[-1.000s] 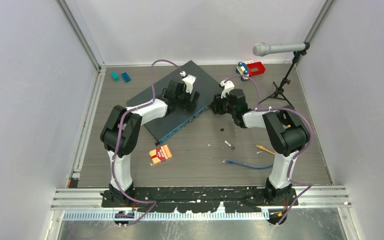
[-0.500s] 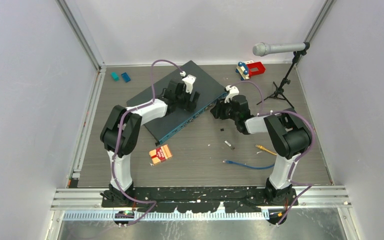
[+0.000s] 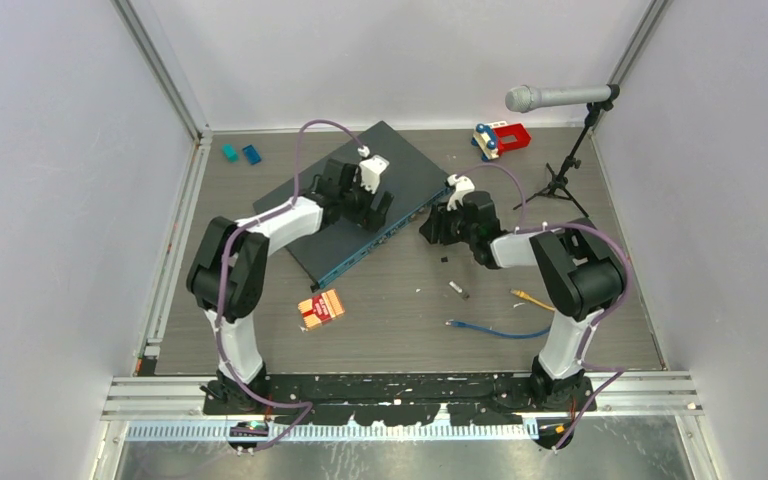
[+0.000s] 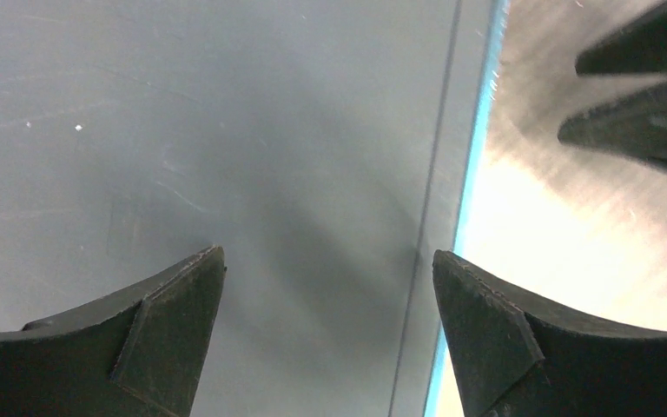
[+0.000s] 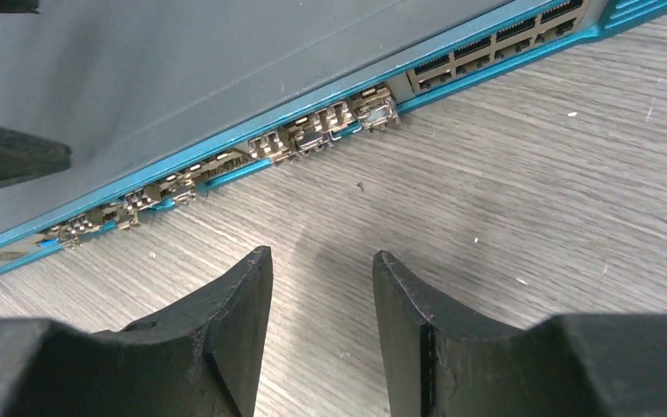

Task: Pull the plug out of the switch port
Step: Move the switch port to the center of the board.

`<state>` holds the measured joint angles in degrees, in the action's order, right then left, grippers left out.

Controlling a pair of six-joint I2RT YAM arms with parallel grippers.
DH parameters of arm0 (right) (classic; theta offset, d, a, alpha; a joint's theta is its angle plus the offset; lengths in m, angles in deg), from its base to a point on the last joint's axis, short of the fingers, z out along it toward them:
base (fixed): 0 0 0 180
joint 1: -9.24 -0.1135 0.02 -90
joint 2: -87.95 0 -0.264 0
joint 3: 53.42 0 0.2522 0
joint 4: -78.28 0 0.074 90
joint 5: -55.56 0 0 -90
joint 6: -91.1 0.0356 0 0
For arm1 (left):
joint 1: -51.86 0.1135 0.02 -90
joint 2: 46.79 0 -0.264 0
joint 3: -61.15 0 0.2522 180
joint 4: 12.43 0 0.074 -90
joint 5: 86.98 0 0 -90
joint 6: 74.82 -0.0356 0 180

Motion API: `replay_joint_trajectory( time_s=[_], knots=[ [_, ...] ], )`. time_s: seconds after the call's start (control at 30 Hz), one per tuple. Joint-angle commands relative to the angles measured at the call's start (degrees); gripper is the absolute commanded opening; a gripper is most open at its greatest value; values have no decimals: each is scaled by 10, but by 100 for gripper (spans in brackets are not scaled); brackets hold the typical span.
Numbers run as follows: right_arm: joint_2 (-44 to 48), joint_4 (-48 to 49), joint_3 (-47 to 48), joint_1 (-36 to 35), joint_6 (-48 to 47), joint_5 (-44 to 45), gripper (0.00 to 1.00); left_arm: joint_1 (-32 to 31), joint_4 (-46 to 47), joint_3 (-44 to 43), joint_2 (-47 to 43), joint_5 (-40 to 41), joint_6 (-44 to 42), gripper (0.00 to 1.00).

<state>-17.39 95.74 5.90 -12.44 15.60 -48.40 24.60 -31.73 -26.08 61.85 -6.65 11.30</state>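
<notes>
Two grippers: both stand open and empty (nothing lies between either pair of fingers).
Just changed: the left gripper (image 3: 374, 205) has spread wider and edged toward 8 o'clock over the switch (image 3: 405, 155); the right gripper (image 3: 428, 228) has backed off the front edge toward 6 o'clock.
Meaning: this looks like a release and retreat; whether any plug came out I cannot tell.
Left jaws: wide apart above the slate top, one finger (image 4: 486, 330) over the teal edge; contact is unclear.
Right jaws: moderately apart, over bare table (image 5: 530, 191), aimed at the sockets (image 5: 330, 126) but short of them.
Switch position: 10 o'clock of table centre, front edge facing 5 o'clock; metal plugs (image 5: 373, 109) sit in several ports.
</notes>
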Motion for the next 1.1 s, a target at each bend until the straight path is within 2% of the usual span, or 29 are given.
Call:
replay_joint_trajectory(
  time_s=[0.0, 0.1, 0.27, 0.47, 0.53, 0.57, 0.77, 1.07],
  knots=[
    [64, -24, 26, 2, -33, 15, 52, 6, -54, 33, -82, -84, -87, 92],
    [79, -67, 37, 5, -55, 17, 52, 4, -101, 62, -135, -84, -143, 92],
    [79, -82, 50, 20, -81, 51, 53, 4, -148, 113, -209, -7, -210, 93],
    [38, -110, 130, 28, -102, 99, 59, 6, -153, 151, -269, 27, -212, 93],
    [18, -131, 166, 27, -119, 110, 74, 6, -150, 156, -277, 34, -212, 93],
    [9, -147, 184, 28, -131, 113, 76, 6, -150, 155, -278, 38, -211, 93],
    [-47, -238, 296, 29, -188, 119, 78, 6, -143, 150, -272, 47, -203, 93],
    [-173, -352, 482, 52, -180, 82, 78, 17, -118, 170, -271, 56, -187, 93]
  ],
)
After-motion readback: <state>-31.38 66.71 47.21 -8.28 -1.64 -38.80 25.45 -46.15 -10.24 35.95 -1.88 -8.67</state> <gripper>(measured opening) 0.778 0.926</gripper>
